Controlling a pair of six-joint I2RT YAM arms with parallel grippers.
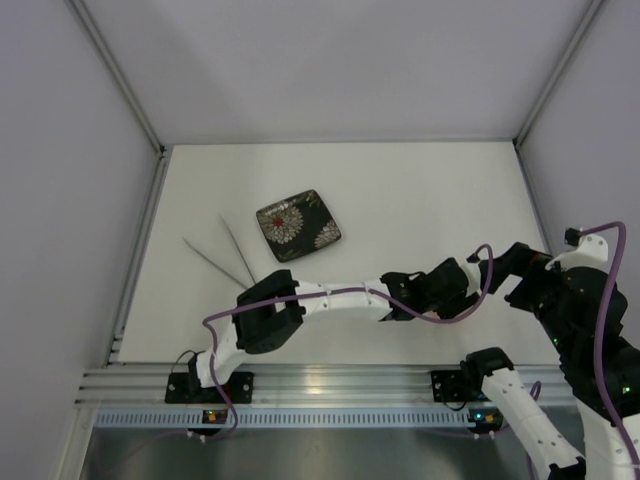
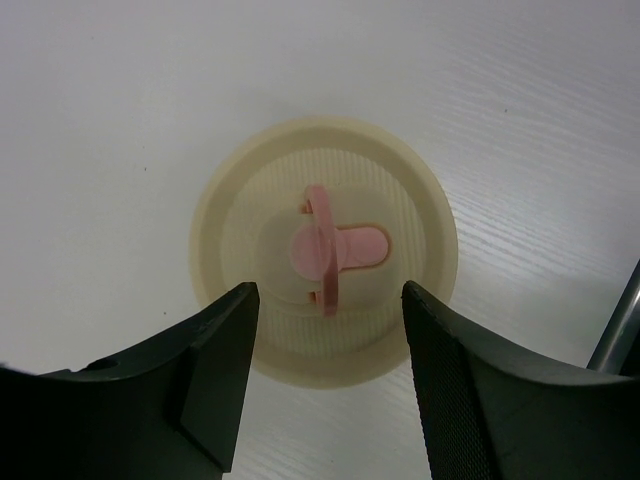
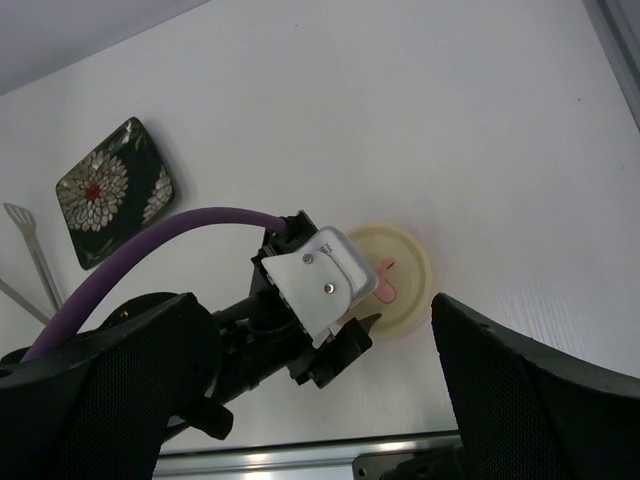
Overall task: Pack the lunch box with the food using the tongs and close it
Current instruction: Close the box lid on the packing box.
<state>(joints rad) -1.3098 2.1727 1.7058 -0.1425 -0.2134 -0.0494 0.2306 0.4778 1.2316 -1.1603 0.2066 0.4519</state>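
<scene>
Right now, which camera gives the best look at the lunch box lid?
The left wrist view: the lid fills the middle, nearly whole, its pink tab clear, between the open fingers. The right wrist view shows it partly hidden behind the left arm. The top view hides it under that arm.

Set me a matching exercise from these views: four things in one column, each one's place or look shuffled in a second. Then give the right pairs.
Things
1. cream round lid with a pink tab
2. dark square plate
3. thin silvery metal tongs
4. left arm's black tool

Place or look
A. open, poised above the lid
B. lying just left of the plate
C. directly below an open tool
D. patterned with pale flowers

Pairs: 1-C, 2-D, 3-B, 4-A
</scene>
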